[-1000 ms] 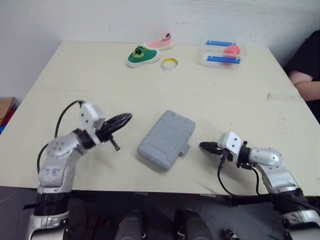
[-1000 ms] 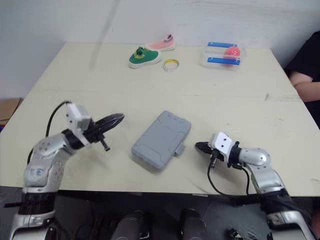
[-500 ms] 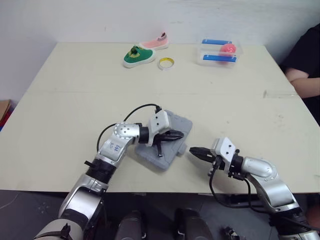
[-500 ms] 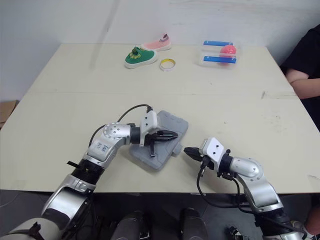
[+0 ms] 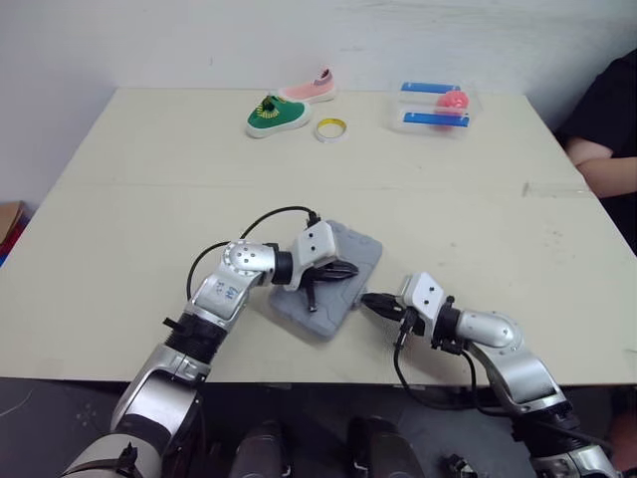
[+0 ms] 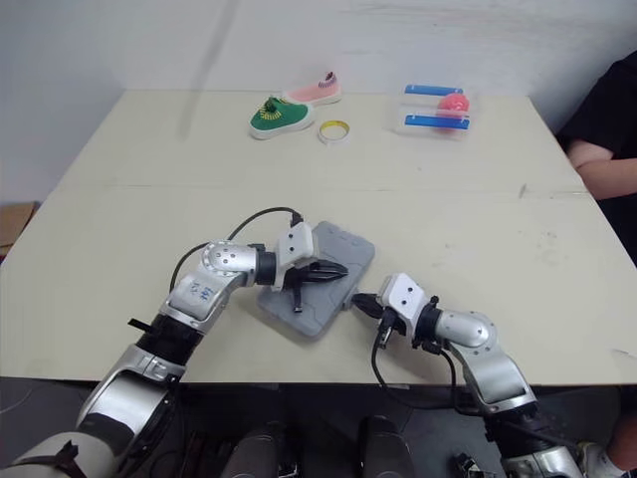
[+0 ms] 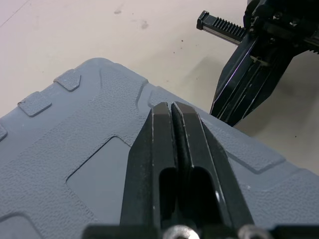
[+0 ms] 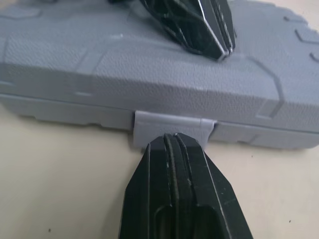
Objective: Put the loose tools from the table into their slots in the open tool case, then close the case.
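The grey tool case (image 5: 352, 250) lies closed on the table, near the front edge. My left gripper (image 5: 350, 269) is shut with nothing in it, and its fingertips (image 7: 172, 107) rest on the case lid (image 7: 75, 149). My right gripper (image 5: 366, 298) is shut too, and it points at the case's side from the right. In the right wrist view its tip (image 8: 172, 140) touches the small grey latch (image 8: 172, 124) on the case's edge. No loose tools are in view on the table.
At the table's far side sit a green shoe (image 5: 277, 113), a pink shoe (image 5: 311, 88), a yellow tape ring (image 5: 331, 128) and a clear box (image 5: 436, 105) holding a pink ball. A person's arm (image 5: 602, 154) rests at the right edge.
My left arm swung in from the left and set its shut gripper on the case lid. My right gripper slid left up to the latch.
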